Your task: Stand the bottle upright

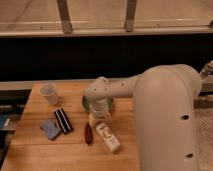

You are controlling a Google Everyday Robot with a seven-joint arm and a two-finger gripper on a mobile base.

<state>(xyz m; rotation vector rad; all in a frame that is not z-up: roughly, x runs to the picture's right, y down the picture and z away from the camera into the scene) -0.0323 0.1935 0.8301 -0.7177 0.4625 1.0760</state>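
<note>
Claw (96, 118) spread over upper end of lying bottle (108, 138); bottle near table (30, 145) middle, red-brown object (88, 133) just beside.

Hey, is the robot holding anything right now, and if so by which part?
Nothing seems held: the gripper sits open over the far end of the bottle, which lies flat on the table.

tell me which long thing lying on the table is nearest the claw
The white bottle; the claw hangs over its far end, while the dark red-brown stick lies beside it.
</note>
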